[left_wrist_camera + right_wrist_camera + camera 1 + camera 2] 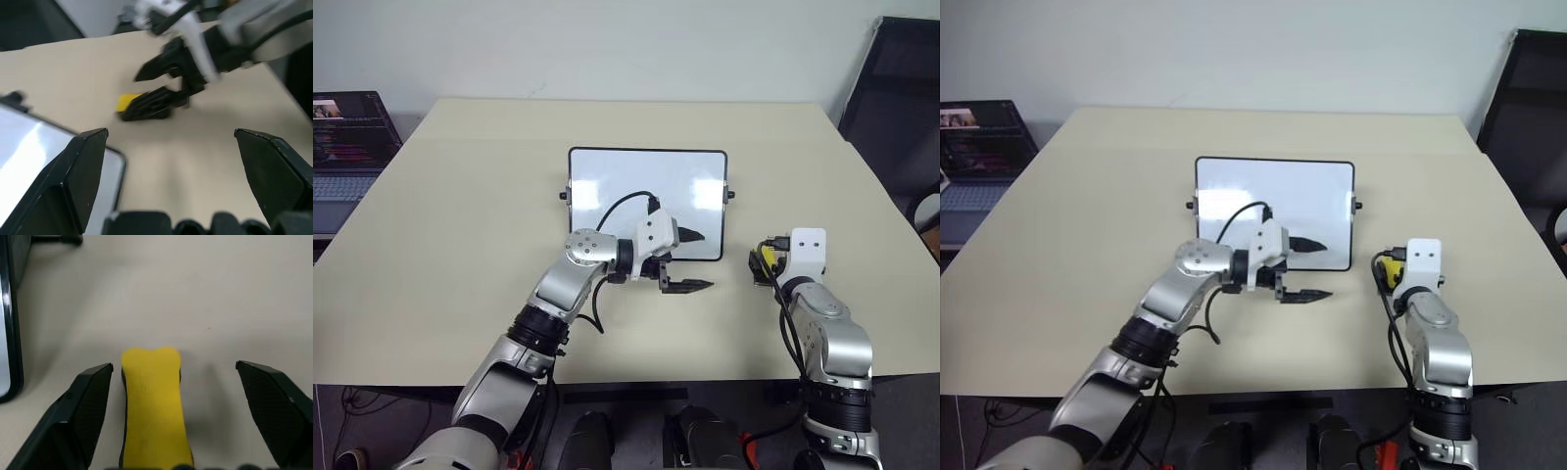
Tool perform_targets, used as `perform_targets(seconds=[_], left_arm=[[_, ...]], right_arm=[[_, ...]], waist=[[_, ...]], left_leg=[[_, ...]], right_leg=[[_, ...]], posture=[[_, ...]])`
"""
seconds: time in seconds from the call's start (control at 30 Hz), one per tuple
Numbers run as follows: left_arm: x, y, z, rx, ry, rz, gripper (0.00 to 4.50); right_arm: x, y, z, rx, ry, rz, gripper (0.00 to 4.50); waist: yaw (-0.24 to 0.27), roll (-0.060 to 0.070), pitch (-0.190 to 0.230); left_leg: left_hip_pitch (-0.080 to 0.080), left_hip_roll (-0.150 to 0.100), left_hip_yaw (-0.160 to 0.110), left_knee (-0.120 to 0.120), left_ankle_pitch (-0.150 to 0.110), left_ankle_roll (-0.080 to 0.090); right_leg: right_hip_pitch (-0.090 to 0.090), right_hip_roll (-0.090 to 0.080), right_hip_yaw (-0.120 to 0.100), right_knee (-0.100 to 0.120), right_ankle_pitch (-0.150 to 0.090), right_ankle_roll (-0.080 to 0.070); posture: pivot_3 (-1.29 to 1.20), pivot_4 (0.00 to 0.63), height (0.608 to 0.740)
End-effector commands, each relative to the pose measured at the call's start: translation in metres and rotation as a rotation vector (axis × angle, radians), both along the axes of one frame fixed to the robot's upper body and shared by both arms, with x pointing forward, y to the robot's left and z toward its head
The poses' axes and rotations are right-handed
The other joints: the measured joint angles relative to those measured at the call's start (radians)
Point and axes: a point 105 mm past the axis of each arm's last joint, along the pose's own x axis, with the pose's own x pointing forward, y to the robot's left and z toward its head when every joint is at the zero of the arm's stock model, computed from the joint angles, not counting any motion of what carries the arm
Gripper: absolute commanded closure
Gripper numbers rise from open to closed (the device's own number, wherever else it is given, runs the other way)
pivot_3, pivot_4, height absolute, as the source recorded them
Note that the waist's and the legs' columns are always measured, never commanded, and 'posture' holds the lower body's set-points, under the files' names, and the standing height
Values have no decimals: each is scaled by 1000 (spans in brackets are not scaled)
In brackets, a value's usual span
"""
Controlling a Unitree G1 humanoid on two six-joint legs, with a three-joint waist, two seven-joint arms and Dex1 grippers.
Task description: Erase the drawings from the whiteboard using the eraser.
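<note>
At the far left edge, about nine o'clock from the board, a laptop (347, 147) stands open on a lower surface beside the beige table (450, 225). The whiteboard (646, 186) lies flat near the middle of the table, a white glossy rectangle with a thin black frame and small black knobs on its two short sides. Its surface shows only bright reflections; I cannot make out any drawings on it from here.

The left arm reaches in from seven o'clock and bends across the front of the board. The left gripper (690, 260) points toward three o'clock, over the near right corner of the board. Its two black fingers are wide apart and nothing is between them: one finger is over the board's near edge, the other over the bare table just in front of it.

To the right of the board, at about four o'clock from its centre, lies the eraser (154, 406), a small yellow block with a dark underside, flat on the table and a little apart from the board's right edge. The right gripper (176, 401) comes from six o'clock and points to twelve o'clock. Its fingers are spread widely on both sides of the eraser, with clear gaps on each side, so it does not clamp the eraser. At the far right, around two o'clock, a dark chair (901, 88) stands beside the table.
</note>
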Motion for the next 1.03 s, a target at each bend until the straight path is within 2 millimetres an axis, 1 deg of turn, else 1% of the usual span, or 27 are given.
perform_targets(seconds=[0.03, 0.1, 0.13, 0.17, 0.2, 0.23, 0.27, 0.33, 0.37, 0.4, 0.47, 0.5, 0.6, 0.7, 0.77, 0.8, 0.93, 1.03], left_arm=[[11, 23, 19, -135, 10, 166, 0], [5, 40, 20, -173, 24, 231, 0], [-3, 49, 19, -182, 37, 248, 0], [-10, 55, 18, -190, 47, 267, 0], [-14, 58, 17, -194, 55, 279, 0], [-18, 65, 17, -212, 51, 321, 0], [-21, 73, 17, -248, 45, 380, 0], [-24, 80, 17, -293, 39, 469, 0], [-23, 91, 17, -333, 20, 562, 0], [-23, 102, 16, -366, -1, 651, 0], [-26, 125, 9, -410, -44, 830, 0], [-28, 134, 5, -425, -50, 898, 0], [-33, 150, -8, -435, -61, 1042, 0], [-36, 172, -20, -419, -69, 1177, 0], [-36, 180, -26, -408, -74, 1245, 0], [-37, 180, -27, -403, -76, 1258, 0], [-43, 184, -35, -381, -67, 1309, 0], [-43, 186, -36, -395, -64, 1339, 0]], right_arm=[[-12, 17, 33, -34, -166, 106, 37], [-25, 38, 39, -131, -228, 231, 37], [-33, 48, 42, -126, -266, 275, 37], [-41, 55, 43, -83, -289, 318, 37], [-45, 59, 44, -50, -303, 343, 37], [-50, 59, 45, -51, -325, 342, 37], [-54, 57, 45, -92, -361, 335, 37], [-59, 51, 44, -154, -413, 321, 37], [-62, 47, 43, -155, -443, 285, 37], [-65, 42, 41, -147, -471, 247, 37], [-72, 36, 29, -73, -455, 222, 37], [-75, 33, 23, -51, -447, 205, 37], [-78, 20, 9, -6, -416, 167, 37], [-80, 15, 4, 14, -405, 160, 37], [-81, 10, 5, 13, -404, 157, 37], [-81, 9, 6, 10, -402, 161, 37], [-83, 9, 3, 8, -375, 171, 37], [-83, 13, 0, 25, -338, 190, 37]], waist=[[-2, 0, 0], [-5, 0, 0], [-8, 1, 0], [-8, 1, 0], [-8, 1, 0], [-5, 1, 0], [-4, 1, 0], [4, 0, 0], [9, 0, -1], [13, 0, -1], [16, 0, -1], [18, 0, -1], [21, 0, -1], [21, 0, -1], [22, 0, -1], [22, 0, -1], [22, 0, -1], [22, 0, -1]], left_leg=[[0, 0, 0, 0, 0, 0], [0, 1, 0, -1, 0, 0], [0, 2, 0, -1, 0, 0], [0, 2, 0, -2, 0, 0], [0, 2, -1, -2, 0, 0], [0, 3, -1, -2, 0, 0], [0, 2, -2, -2, 0, 0], [0, 2, -2, 0, 0, 0], [0, 1, -2, 0, 0, 0], [0, 1, -1, 0, 0, 0], [2, 2, -1, 1, 0, 0], [6, 3, -2, 0, 0, 0], [11, 3, -2, 0, 0, 0], [12, 3, -2, 0, 0, 0], [12, 3, -2, 0, 0, 0], [12, 3, -2, 0, 0, 0], [12, 2, -2, -1, 0, 0], [12, 3, -3, -2, 0, 0]], right_leg=[[0, 0, 0, 0, 0, 0], [0, 0, 0, 0, 0, 0], [0, 0, 0, 0, 0, 0], [0, 0, 0, -1, 0, 0], [0, 0, 1, -1, 0, 0], [0, -1, 1, -1, 0, 0], [0, -1, 0, -1, 0, 0], [1, -2, 1, -1, 0, 0], [2, -3, 0, -3, 0, 1], [2, -3, 0, -4, 0, 2], [6, -3, 0, -7, 2, 3], [10, -3, 1, -10, 2, 3], [16, -5, 1, -10, 1, 2], [17, -5, 1, -10, -1, -2], [17, -5, 1, -10, -1, -3], [17, -5, 1, -10, -1, -2], [16, -4, 1, -10, 0, 1], [16, -4, 1, -10, 0, 0]], posture=[[0, 150, 740], [0, 150, 740], [0, 150, 740], [0, 150, 740], [0, 150, 740], [0, 150, 740], [0, 150, 740], [0, 150, 740], [0, 150, 740], [0, 150, 740], [0, 150, 740], [0, 150, 740], [0, 150, 740], [0, 150, 740], [0, 150, 740], [0, 150, 740], [0, 150, 740], [0, 150, 740]])
